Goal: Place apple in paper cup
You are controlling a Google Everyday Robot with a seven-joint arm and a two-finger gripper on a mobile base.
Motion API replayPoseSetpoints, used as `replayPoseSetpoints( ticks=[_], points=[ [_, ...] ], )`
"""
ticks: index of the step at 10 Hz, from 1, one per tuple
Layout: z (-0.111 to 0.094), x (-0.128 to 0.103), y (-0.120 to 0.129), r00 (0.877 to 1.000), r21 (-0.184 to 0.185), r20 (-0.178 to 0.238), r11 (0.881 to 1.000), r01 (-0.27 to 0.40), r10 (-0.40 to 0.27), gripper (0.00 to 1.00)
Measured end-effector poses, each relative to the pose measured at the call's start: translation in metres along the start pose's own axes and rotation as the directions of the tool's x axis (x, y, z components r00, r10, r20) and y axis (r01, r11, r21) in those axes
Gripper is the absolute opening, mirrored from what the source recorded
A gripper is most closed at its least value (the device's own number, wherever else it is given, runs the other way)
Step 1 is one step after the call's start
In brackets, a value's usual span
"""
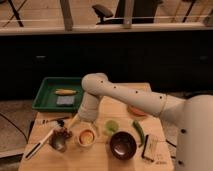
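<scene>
The paper cup (pixel 86 138) stands on the wooden table (pixel 117 107), left of centre near the front. The apple (pixel 86 136) lies inside the cup, its orange top showing in the mouth. My gripper (pixel 85 126) hangs just above the cup at the end of the white arm (pixel 125 97). It is open and empty, with one finger to each side of the cup's rim.
A shiny metal cup (pixel 57 143) and a dark reddish cluster (pixel 63 132) are left of the paper cup. A small green cup (pixel 111 126), a dark brown bowl (pixel 122 145), a green vegetable (pixel 138 131) and an orange disc (pixel 135 111) are on its right. A green tray (pixel 47 95) is at the back left.
</scene>
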Motion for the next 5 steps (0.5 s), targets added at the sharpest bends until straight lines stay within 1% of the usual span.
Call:
replayPoseSetpoints(
  ticks=[2,5],
  points=[
    [0.0005,0.0003,0.0004,1.000,0.008,0.005,1.000,0.002,-0.003,0.80],
    [0.0005,0.0002,0.0003,1.000,0.008,0.005,1.000,0.003,-0.003,0.80]
  ],
)
